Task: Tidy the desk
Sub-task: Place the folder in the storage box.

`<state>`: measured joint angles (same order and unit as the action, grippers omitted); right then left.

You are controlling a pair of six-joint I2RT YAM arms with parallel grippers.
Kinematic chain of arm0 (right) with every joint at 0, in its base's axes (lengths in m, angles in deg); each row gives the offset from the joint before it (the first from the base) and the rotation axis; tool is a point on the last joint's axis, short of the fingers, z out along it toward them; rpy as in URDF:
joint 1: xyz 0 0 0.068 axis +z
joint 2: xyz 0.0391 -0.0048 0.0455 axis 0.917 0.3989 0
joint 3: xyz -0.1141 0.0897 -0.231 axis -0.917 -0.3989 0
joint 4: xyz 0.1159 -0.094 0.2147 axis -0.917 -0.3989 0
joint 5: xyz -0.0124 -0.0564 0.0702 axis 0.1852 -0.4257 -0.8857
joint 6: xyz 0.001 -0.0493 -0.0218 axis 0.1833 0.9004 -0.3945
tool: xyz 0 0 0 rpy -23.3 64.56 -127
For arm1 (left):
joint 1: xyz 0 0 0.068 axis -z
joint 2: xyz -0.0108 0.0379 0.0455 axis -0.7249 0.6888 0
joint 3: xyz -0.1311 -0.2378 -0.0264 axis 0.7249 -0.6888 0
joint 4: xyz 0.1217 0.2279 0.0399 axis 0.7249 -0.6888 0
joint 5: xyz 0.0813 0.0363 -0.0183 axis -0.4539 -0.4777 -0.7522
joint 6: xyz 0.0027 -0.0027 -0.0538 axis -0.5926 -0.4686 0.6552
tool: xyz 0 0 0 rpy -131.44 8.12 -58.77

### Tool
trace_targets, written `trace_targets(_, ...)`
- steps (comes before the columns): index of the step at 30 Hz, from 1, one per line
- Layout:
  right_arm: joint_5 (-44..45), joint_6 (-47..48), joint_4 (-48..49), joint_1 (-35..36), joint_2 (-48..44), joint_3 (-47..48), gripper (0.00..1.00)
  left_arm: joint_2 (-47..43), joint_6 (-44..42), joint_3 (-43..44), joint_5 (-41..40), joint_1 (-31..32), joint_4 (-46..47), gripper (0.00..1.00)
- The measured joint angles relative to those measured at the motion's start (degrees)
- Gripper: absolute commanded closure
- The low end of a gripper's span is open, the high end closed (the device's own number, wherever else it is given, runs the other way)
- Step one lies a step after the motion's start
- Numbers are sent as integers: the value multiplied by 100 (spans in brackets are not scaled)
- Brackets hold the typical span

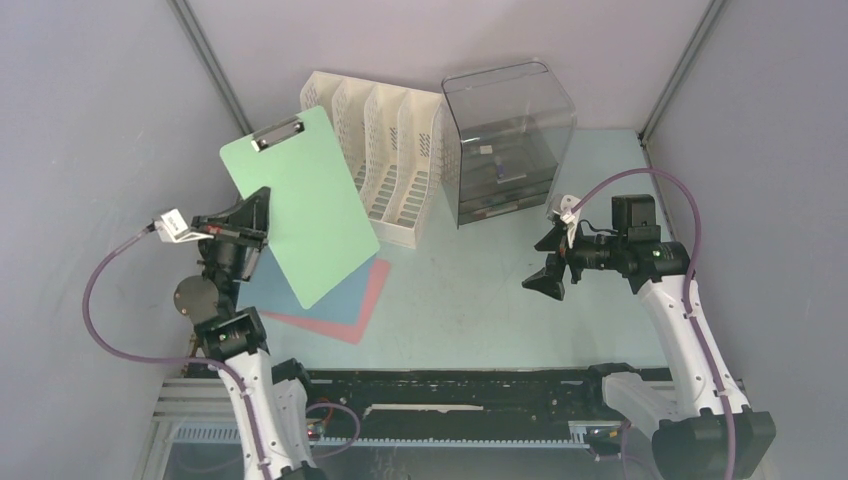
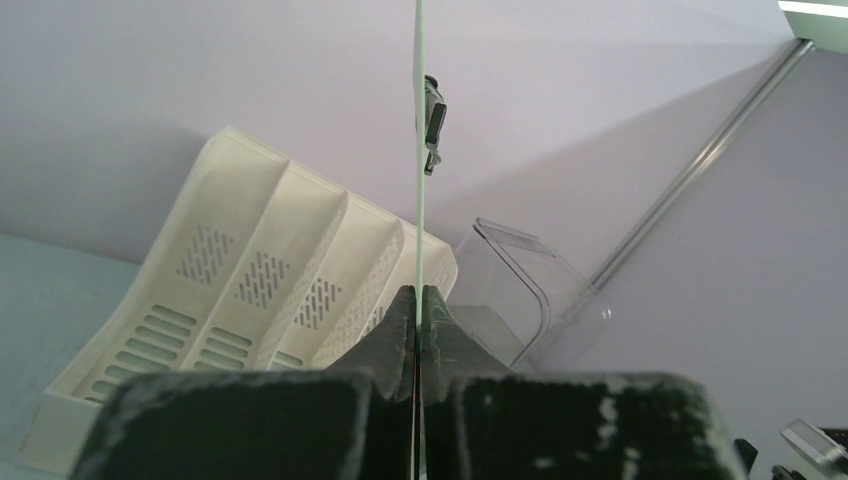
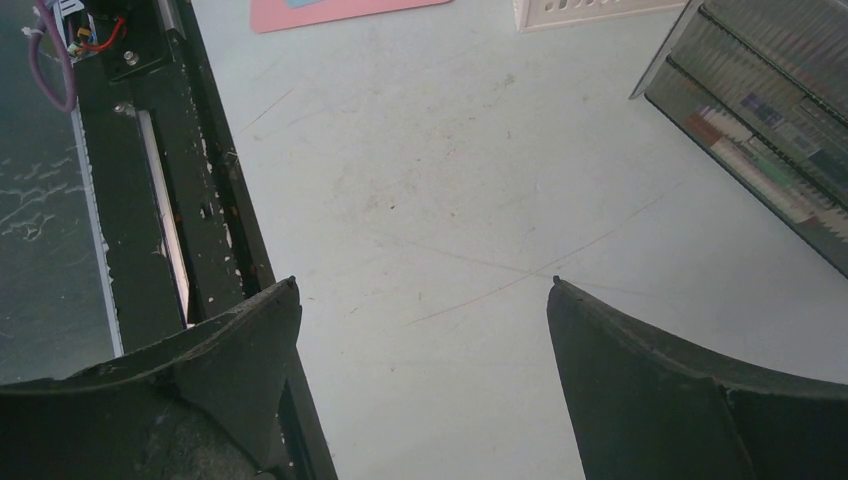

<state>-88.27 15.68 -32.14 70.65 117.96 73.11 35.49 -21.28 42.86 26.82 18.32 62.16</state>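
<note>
My left gripper (image 1: 262, 215) is shut on the left edge of a green clipboard (image 1: 300, 205), which hangs tilted above the desk (image 1: 480, 300), its metal clip (image 1: 276, 132) at the far end. In the left wrist view the clipboard (image 2: 419, 150) shows edge-on, running up from my pinched gripper (image 2: 419, 292). A blue sheet (image 1: 262, 290) and a pink sheet (image 1: 362, 318) lie flat under the board. My right gripper (image 1: 552, 263) hovers open over the bare desk (image 3: 450, 200), nothing between its fingers (image 3: 262, 330).
A cream slotted file rack (image 1: 385, 160) stands at the back, seen also from the left wrist as a file rack (image 2: 250, 290). Beside it is a clear drawer box (image 1: 508, 140). Grey walls close in both sides. A black rail (image 1: 450, 395) runs along the near edge.
</note>
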Motion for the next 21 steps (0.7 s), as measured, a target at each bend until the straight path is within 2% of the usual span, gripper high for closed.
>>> trace_targets(9,44,9,0,0,0,0,0,763,-872,26,-684,1248,708,100)
trace_targets(21,81,11,0,4,7,0,0,1998,-1504,214,-1499,1803,2063,100)
